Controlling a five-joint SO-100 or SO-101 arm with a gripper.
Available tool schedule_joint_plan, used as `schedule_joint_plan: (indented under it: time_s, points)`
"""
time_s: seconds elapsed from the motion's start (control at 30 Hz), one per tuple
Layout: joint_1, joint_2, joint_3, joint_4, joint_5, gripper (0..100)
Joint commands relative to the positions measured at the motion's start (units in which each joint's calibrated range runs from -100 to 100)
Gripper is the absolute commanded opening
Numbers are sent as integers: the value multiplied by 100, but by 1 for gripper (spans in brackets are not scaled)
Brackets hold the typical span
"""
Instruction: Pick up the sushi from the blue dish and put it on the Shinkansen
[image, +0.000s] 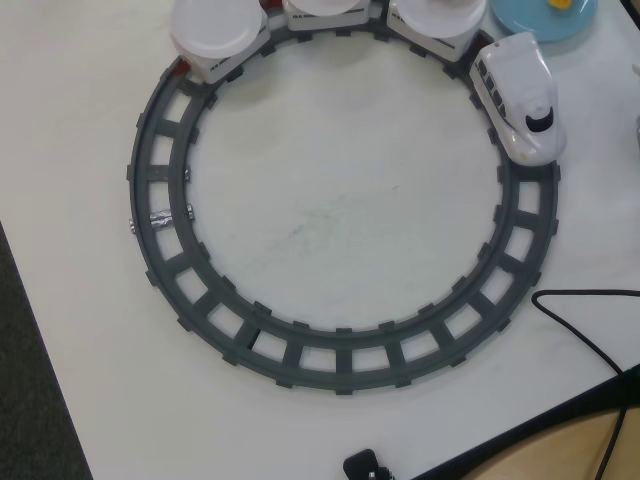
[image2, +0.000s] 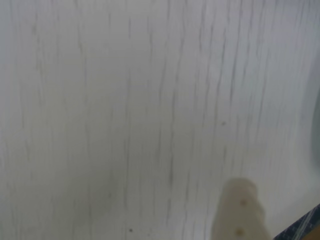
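In the overhead view the white Shinkansen (image: 518, 95) stands on the grey ring track (image: 170, 220) at the upper right, nose pointing down. Behind it, cars carry round white plates (image: 215, 28) along the top edge. The light blue dish (image: 540, 24) sits at the top right corner, cut by the frame, with the yellow sushi (image: 560, 4) on it. The arm does not show in the overhead view. The wrist view is blurred. It shows only one cream finger (image2: 240, 207) over bare white table, with nothing held in sight.
A black cable (image: 590, 335) runs across the table's lower right. A small black object (image: 365, 466) lies at the bottom edge. The table's dark edge runs down the left and along the lower right (image: 560, 425). It also shows in the wrist view (image2: 305, 226).
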Motion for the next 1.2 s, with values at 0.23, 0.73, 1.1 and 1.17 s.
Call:
schedule_joint_plan:
  time_s: [0.23, 0.73, 1.1, 1.17]
  points:
    - [-89, 24, -16, 81, 7, 37]
    - [421, 1368, -213, -861, 18, 37]
    - [1566, 4775, -2565, -1905, 28, 37]
    - [1381, 4867, -2754, -1965, 34, 37]
